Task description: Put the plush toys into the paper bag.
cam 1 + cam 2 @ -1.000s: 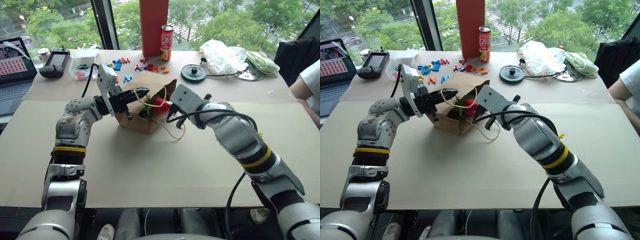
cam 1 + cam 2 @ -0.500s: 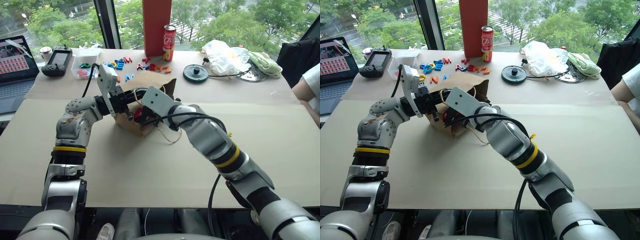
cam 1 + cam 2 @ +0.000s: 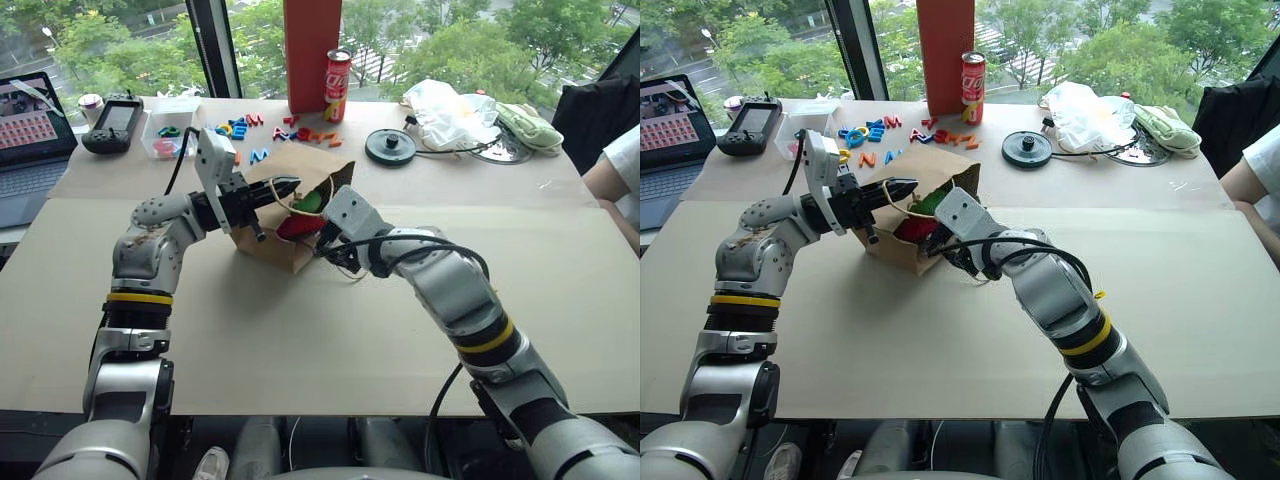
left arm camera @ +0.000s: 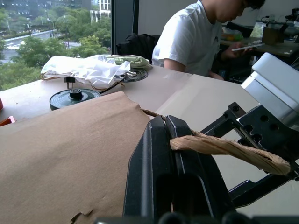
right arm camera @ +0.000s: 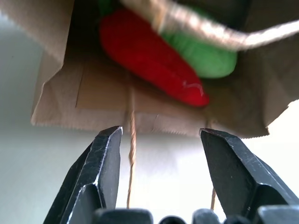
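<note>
Right end effector (image 5: 160,140) stands just before the mouth of the paper bag (image 3: 290,250), fingers spread wide, holding nothing. The bag lies on its side on the surface (image 3: 300,350). Inside it the red chili toy (image 5: 145,56) and the green toy (image 5: 205,56) lie together, apparently touching. Left end effector (image 4: 164,140) is clamped on the twine handle (image 4: 224,147), lifting the bag's upper edge. Beyond: scattered plastic letters (image 3: 245,125).

Paired head views down over the table (image 3: 300,340); wrist views close at the paper bag (image 5: 154,109).
</note>
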You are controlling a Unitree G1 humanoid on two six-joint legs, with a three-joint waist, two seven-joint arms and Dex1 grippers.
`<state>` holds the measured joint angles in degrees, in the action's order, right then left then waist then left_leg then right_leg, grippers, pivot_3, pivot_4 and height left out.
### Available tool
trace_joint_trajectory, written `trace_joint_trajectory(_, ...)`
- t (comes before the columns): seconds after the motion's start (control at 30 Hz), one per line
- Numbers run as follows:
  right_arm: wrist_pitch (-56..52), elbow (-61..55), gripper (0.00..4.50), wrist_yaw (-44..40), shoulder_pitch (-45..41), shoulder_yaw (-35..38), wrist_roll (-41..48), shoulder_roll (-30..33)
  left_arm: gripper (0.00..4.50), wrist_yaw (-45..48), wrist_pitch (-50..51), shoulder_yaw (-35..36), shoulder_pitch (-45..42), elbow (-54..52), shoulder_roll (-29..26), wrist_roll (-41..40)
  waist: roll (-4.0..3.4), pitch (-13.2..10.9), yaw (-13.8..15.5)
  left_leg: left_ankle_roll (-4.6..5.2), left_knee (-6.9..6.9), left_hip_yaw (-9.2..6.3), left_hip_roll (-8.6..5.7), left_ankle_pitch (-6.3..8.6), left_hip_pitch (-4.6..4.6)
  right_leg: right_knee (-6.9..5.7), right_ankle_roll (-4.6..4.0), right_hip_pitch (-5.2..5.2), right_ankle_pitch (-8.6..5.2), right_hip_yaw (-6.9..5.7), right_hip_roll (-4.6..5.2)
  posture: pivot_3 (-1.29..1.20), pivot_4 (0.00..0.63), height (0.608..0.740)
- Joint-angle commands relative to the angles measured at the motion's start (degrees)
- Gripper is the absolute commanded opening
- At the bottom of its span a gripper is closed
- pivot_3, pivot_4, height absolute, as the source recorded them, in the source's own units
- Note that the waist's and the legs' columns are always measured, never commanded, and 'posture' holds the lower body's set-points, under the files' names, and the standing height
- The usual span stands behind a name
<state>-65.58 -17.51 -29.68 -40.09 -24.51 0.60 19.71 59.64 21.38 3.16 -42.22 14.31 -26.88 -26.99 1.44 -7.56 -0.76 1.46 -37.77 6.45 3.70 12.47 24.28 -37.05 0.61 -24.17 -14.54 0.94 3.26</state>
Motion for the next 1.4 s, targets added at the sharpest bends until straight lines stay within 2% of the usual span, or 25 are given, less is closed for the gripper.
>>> trace_joint_trajectory(0.03,0.4,-1.7,2.98,0.5,1.1,0.1,0.5,0.1,0.01,0.2,-1.3,0.6,-0.8,-1.3,-0.4,0.1,0.00,0.0,0.0,0.00,0.00,-0.01,0.00,0.00,-0.01,0.00,0.00,0.00,0.00,0.00,-0.01,0.00,0.150,0.739)
trace_joint_trajectory(0.47,7.6,7.3,2.98,2.0,2.9,0.6,1.2,-2.9,0.01,0.1,-0.9,0.6,-0.4,-1.9,-0.6,0.0,0.00,0.0,-0.1,0.00,0.00,-0.01,0.00,0.00,-0.03,0.05,0.00,0.00,0.00,0.01,-0.01,0.00,0.150,0.739)
trace_joint_trajectory(0.5,7.9,7.5,2.48,1.8,3.1,0.6,1.3,-3.0,0.01,0.2,-0.8,0.6,-0.3,-2.0,-0.6,0.0,0.00,0.0,-0.1,0.00,0.00,-0.01,0.00,0.00,-0.03,0.04,0.00,0.00,0.00,0.01,-0.01,0.00,0.150,0.739)
trace_joint_trajectory(0.57,8.4,7.6,1.97,1.5,3.4,0.7,1.4,-3.1,0.01,0.2,-0.8,0.6,-0.3,-2.1,-0.7,-0.1,0.00,0.0,-0.1,0.00,0.00,-0.01,0.01,0.00,-0.03,0.04,0.00,0.00,0.00,0.01,-0.01,0.00,0.150,0.739)
trace_joint_trajectory(0.73,8.7,8.2,0.17,1.6,3.5,1.1,1.2,-3.2,0.01,0.3,-0.7,0.6,-0.2,-2.1,-1.0,0.0,0.00,0.0,-0.1,0.00,0.00,-0.01,0.01,0.00,-0.04,0.04,0.00,0.00,0.00,0.01,-0.01,0.00,0.150,0.739)
trace_joint_trajectory(0.77,8.9,8.3,0.08,1.6,3.4,1.5,1.2,-3.2,0.01,0.3,-0.7,0.6,-0.2,-2.1,-1.0,0.0,0.00,0.0,-0.1,0.00,0.00,-0.01,0.01,0.00,-0.04,0.04,0.00,0.00,0.00,0.01,-0.01,0.00,0.150,0.739)
trace_joint_trajectory(0.97,10.2,8.9,0.08,1.5,2.9,3.7,1.4,-2.6,0.01,0.7,-1.5,0.0,-0.2,-2.0,-1.4,0.7,0.00,0.0,-0.1,0.00,0.00,-0.01,0.01,0.00,-0.04,0.05,0.00,0.00,0.00,0.01,-0.01,0.00,0.150,0.739)
trace_joint_trajectory(1.17,12.1,6.0,0.08,2.5,1.8,11.6,4.2,-3.7,0.01,0.9,-2.6,-0.6,-1.1,-0.9,-0.2,1.2,0.00,0.0,0.0,0.00,0.00,-0.01,0.00,0.00,-0.04,0.04,0.00,0.00,0.00,0.01,-0.01,0.00,0.150,0.739)
trace_joint_trajectory(1.4,9.9,-1.9,0.08,1.6,-2.3,17.4,3.0,6.6,0.01,-2.5,-3.9,0.1,-6.0,3.0,6.0,0.3,-0.01,0.0,0.8,0.00,-0.01,0.00,-0.06,0.00,0.01,0.18,0.01,0.01,0.00,0.01,0.05,0.00,0.150,0.739)
